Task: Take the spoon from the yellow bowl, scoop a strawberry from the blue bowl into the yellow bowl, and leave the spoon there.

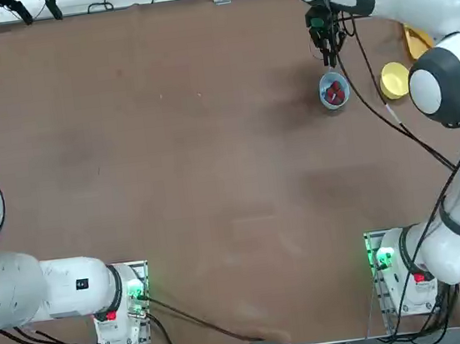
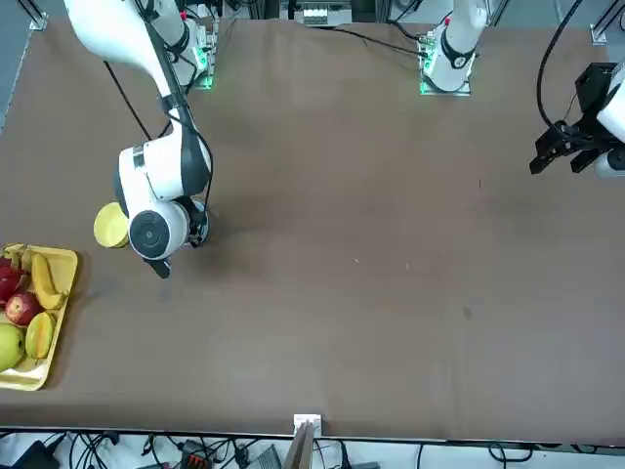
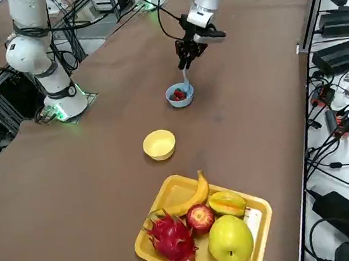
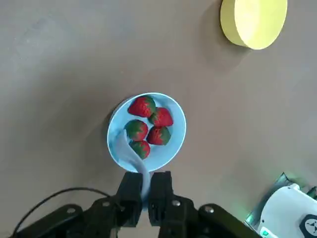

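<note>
Right tool (image 4: 144,194) clamped on the spoon (image 4: 130,155), held over the blue bowl (image 4: 174,141), scoop end among strawberries (image 4: 148,125). Yellow bowl (image 4: 253,21) nearby, apart.

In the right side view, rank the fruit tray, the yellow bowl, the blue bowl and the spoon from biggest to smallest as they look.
1. Fruit tray, clearly largest, though also nearest the camera.
2. Yellow bowl.
3. Blue bowl; it looks slightly smaller than the yellow one, but it sits farther away, so they may match.
4. Spoon, held by the right claw above the blue bowl.

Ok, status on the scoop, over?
Right gripper shut on spoon above blue bowl. Spoon tip among strawberries. Yellow bowl empty, path clear.
</note>
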### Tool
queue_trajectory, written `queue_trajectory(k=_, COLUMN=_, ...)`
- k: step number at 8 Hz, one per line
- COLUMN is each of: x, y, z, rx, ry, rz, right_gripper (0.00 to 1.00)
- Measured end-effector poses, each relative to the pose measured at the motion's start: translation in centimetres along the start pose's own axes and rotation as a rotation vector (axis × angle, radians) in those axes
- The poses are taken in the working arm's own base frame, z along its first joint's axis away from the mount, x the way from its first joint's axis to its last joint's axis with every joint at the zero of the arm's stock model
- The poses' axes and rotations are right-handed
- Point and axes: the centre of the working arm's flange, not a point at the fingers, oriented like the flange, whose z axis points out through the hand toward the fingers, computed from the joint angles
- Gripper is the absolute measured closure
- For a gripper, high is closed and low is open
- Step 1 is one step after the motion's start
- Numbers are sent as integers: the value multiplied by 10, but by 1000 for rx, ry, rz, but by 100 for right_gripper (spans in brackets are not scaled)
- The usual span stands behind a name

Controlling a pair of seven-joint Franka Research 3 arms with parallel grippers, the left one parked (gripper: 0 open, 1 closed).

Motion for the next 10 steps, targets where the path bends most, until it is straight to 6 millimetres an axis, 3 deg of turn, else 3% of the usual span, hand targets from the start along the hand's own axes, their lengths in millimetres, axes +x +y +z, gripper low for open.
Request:
queue_trajectory(k=6, x=0, y=-4, z=25, rx=-18, ry=-11, rz=-4, right_gripper=89)
queue_trajectory(k=10, x=-10, y=-9, z=26, rx=-46, ry=29, rz=-28, right_gripper=89)
